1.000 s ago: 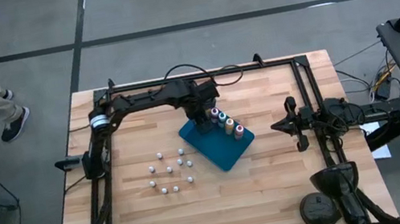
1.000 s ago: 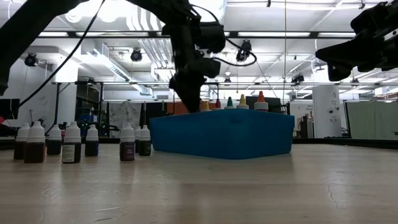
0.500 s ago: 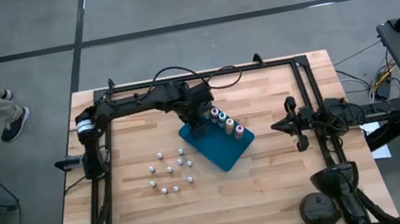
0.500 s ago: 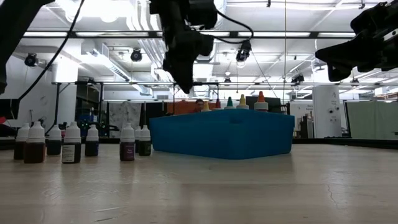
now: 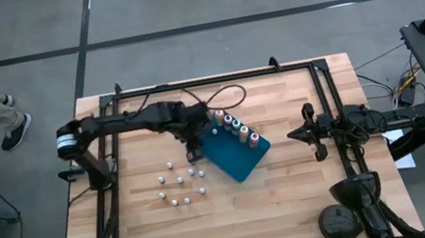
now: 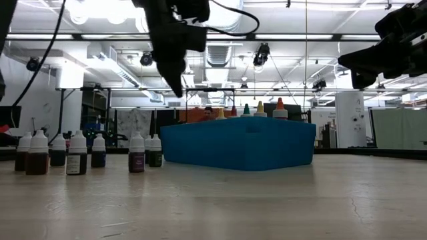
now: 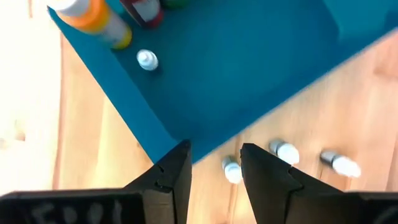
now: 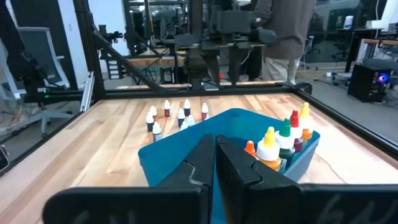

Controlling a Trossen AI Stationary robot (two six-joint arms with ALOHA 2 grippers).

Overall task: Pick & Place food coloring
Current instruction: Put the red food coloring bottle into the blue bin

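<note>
Since a second ago your left gripper (image 5: 193,150) has swung off the blue tray (image 5: 242,164), fingers parted, empty. Centre over the nearest white-topped bottle (image 7: 231,169) beside the tray before descending.

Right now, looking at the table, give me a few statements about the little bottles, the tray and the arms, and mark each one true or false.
1. The left gripper holds a bottle. False: its fingers are open and empty.
2. A small white-capped bottle stands inside the blue tray. True.
3. The tall coloured-top bottles stand on bare wood. False: they line one edge of the tray.
4. The right gripper is shut, away from the tray. True.
5. White-capped bottles cluster beside the tray. True.
</note>
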